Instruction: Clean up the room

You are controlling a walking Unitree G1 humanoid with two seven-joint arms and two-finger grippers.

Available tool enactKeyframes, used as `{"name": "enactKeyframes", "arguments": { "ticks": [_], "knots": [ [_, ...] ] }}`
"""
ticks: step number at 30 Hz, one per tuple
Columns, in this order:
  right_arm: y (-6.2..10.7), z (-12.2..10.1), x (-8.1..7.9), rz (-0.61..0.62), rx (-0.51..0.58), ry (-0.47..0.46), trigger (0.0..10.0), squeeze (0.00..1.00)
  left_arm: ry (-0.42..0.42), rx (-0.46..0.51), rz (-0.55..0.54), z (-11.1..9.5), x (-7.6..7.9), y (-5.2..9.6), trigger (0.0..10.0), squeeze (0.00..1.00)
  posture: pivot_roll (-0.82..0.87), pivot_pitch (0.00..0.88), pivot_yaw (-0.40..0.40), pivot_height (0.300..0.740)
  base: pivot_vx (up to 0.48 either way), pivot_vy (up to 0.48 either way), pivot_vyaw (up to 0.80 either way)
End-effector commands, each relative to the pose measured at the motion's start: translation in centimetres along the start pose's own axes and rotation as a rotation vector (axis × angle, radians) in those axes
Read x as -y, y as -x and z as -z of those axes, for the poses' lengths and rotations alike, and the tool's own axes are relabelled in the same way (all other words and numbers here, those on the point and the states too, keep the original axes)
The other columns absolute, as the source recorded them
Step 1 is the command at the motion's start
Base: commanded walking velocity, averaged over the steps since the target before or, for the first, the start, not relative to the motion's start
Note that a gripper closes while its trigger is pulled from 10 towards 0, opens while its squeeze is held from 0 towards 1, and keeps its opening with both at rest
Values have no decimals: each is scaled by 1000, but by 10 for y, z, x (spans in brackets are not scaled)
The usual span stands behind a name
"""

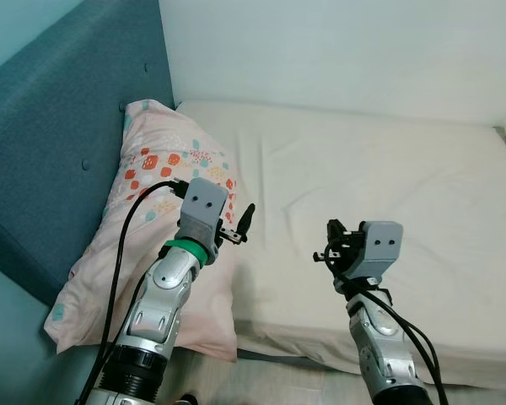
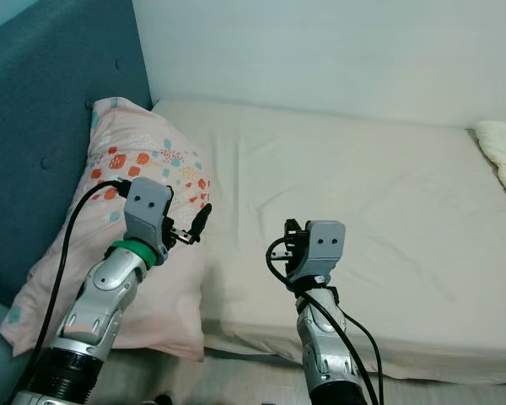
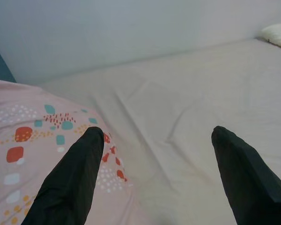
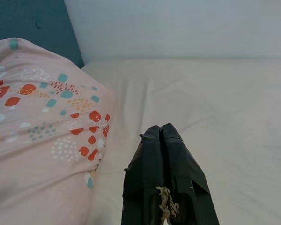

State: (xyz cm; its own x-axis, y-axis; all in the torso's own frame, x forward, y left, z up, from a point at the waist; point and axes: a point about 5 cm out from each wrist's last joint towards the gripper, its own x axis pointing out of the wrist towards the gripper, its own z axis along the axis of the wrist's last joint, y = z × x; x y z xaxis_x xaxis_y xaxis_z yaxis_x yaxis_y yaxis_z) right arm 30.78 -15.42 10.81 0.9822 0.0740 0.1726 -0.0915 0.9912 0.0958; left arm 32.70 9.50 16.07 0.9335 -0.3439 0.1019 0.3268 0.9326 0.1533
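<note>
The pillow (image 1: 164, 245) lies by the headboard (image 1: 51, 135) on the bed (image 1: 388, 177), looking tidy already, while the left gripper (image 1: 240, 226) hovers released and the right gripper (image 1: 331, 245) clenched, empty.

no readable text, labels or numbers

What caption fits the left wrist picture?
Open left pincer hovering over the pink pillow and the bed.
</note>
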Motion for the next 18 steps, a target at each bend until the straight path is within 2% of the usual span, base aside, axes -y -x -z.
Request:
{"name": "enactKeyframes", "arguments": {
  "ticks": [1,13,18],
  "knots": [
    [4,0,6,25,4,-3,10000,0,11,-16,16,3,3,2,10000,0,-22,70,18,736,0,0,0],
    [4,1,4,25,-3,-4,10000,0,22,-19,20,3,4,2,10000,0,-22,73,17,736,0,0,0],
    [4,2,4,26,-6,-5,10000,0,26,-27,15,4,2,2,10000,0,-22,73,17,736,0,480,0]
  ]
}}
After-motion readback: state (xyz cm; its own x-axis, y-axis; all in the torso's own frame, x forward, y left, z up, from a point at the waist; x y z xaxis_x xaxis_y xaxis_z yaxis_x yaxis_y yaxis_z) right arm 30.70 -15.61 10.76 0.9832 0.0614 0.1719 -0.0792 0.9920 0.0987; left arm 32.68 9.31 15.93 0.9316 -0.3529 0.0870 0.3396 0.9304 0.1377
